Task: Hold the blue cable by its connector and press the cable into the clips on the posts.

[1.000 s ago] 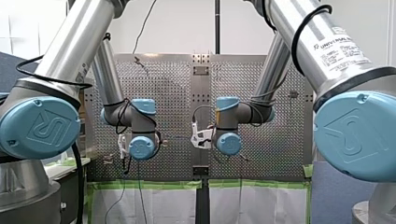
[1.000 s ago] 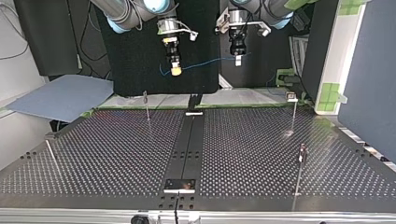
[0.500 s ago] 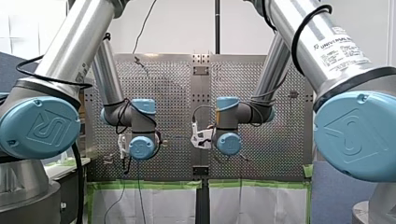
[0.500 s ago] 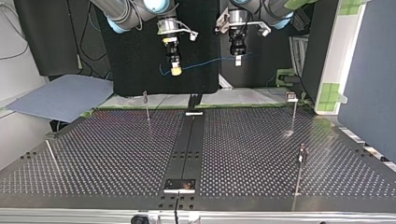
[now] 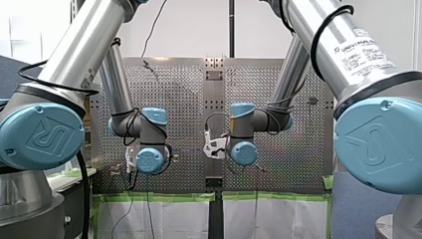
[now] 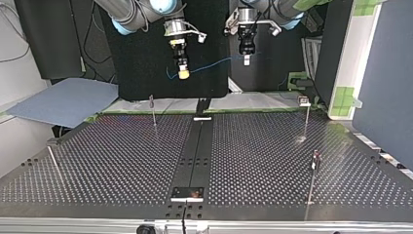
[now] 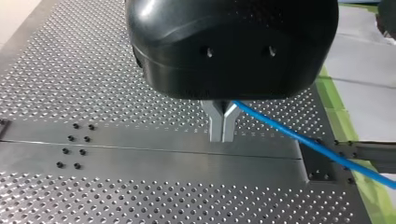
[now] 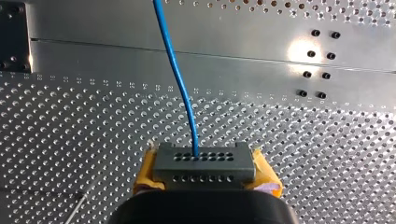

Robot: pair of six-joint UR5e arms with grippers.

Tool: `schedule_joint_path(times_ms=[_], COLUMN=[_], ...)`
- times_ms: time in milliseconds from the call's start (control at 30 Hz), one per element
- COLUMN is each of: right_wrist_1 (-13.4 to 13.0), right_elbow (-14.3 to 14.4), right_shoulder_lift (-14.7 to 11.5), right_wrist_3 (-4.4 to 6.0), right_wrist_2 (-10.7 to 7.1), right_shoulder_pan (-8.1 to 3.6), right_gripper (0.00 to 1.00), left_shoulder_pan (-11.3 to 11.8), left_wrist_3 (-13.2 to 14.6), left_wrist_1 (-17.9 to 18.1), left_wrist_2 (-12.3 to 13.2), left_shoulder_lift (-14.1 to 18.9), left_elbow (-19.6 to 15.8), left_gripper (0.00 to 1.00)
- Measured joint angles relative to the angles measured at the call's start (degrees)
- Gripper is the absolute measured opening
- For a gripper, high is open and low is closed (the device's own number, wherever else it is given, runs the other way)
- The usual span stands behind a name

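connector (image 8: 204, 161) pinched in right end effector (image 8: 205, 173); left end effector (image 7: 222, 133) pinches blue cable (image 7: 299, 137).

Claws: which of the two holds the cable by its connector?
My right claw, yellow-padded, clamps the grey connector; my left claw pinches only the bare blue cable.

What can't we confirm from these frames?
1. Clips on the posts: top view, too small to read.
2. Whether my left gripper pinches the blue cable or just guides it: left wrist view, gripper body hides the fingers' roots.
3. Connector underside: right wrist view, my right gripper covers it.
4. Both grippers: front view, hidden behind the arms' wrist joints.
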Motion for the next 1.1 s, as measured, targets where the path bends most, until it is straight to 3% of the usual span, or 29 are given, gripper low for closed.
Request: schedule_joint_path(times_ms=[433, 533, 767, 1100], right_wrist_1=[0.06, 0.87, 1.96, 2.03], right_elbow=[-0.07, -0.88, -4.29, -7.29], right_shoulder_lift=[0.06, 0.86, 4.28, 9.23], right_wrist_3=[-0.03, -0.13, -0.18, -0.18], right_wrist_2=[0.06, 0.86, 3.60, 3.95], right_shoulder_pan=[0.06, 0.86, 3.98, 4.56], right_gripper=[0.00, 0.00, 0.00, 0.00], left_shoulder_pan=[-0.02, -0.02, -0.02, -0.02], left_wrist_3=[0.01, 0.01, 0.01, 0.01], left_wrist_1=[-0.14, -0.14, -0.14, -0.14], left_wrist_2=[0.01, 0.01, 0.01, 0.01], left_shoulder_lift=[-0.06, -0.06, -0.06, -0.06], left_elbow=[-0.01, -0.01, -0.01, -0.01], left_gripper=[0.00, 0.00, 0.00, 0.00])
